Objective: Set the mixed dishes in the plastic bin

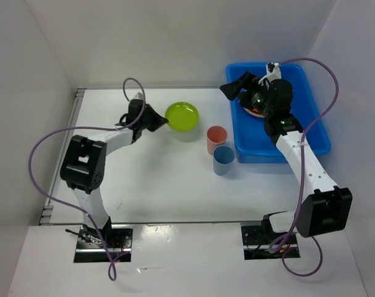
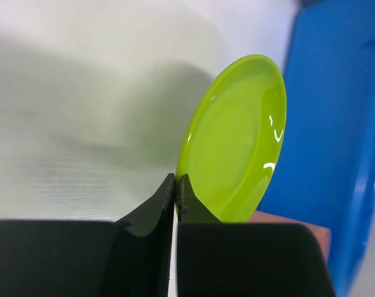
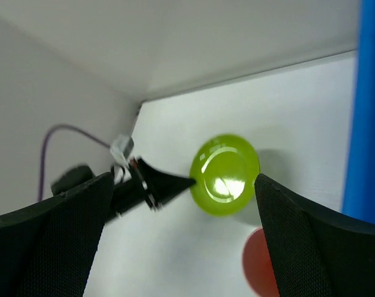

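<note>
white table (image 1: 163,185), left end effector (image 1: 162,119) pinching lime plate (image 1: 182,116)

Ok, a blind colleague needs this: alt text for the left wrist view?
The left gripper is shut on the rim of a lime green plate, with the white table behind it. The blue plastic bin fills the right edge.

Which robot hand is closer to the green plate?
Left. The left gripper pinches the edge of the green plate; the right gripper hangs open over the blue bin.
</note>
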Robot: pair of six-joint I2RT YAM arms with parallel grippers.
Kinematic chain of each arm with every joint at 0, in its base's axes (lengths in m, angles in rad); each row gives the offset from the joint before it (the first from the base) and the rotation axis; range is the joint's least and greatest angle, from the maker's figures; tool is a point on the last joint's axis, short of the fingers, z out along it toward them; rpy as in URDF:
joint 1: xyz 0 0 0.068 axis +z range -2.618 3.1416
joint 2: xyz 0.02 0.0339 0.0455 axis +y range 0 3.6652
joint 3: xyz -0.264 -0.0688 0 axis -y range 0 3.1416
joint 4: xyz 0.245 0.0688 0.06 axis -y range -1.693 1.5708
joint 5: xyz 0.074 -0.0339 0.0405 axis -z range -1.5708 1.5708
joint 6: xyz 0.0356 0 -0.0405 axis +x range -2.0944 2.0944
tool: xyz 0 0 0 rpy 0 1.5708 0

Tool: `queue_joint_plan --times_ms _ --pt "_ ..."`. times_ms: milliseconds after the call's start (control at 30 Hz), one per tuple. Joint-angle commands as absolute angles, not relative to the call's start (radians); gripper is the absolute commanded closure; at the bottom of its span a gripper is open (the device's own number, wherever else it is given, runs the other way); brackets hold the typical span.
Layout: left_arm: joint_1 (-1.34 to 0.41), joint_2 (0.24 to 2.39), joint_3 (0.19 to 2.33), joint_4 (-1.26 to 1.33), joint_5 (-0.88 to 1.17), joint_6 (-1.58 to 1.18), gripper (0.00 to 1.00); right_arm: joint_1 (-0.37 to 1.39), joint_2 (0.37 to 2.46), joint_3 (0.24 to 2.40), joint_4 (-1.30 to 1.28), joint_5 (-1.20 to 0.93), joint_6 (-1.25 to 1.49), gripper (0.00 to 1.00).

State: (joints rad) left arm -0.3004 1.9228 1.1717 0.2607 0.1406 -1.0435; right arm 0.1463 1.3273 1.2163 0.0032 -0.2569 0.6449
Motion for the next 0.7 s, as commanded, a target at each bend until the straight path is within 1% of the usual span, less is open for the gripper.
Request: queue_joint_plan --times_ms 0,100,233,433,533,633,667 --pt "-0.249 1.731 1.202 0.287 0.196 -0.98 1.0 0.163 1.31 1.273 0.084 -0.473 0.595 0.01" --pt "-0.23 1.651 1.232 0.249 0.271 -0.944 1.0 0.172 1.359 1.313 0.084 -0.581 0.575 0.01" --pt "-0.219 1.597 1.279 0.167 0.42 -0.902 1.0 0.192 1.475 1.373 0.094 -0.665 0.554 0.01" --pt "-0.219 1.554 1.279 0.158 0.483 -0.881 1.0 0.245 1.603 1.517 0.029 -0.693 0.545 0.01" --pt "-0.219 1.554 1.279 0.149 0.524 -0.871 1.0 0.271 1.644 1.548 -0.023 -0.661 0.52 0.01" --pt "-0.219 1.545 1.288 0.149 0.537 -0.862 1.0 0.272 1.683 1.548 -0.023 -0.673 0.52 0.01" --pt "-0.219 1.545 1.289 0.149 0.537 -0.862 1.0 0.282 1.698 1.548 -0.014 -0.673 0.52 0.03"
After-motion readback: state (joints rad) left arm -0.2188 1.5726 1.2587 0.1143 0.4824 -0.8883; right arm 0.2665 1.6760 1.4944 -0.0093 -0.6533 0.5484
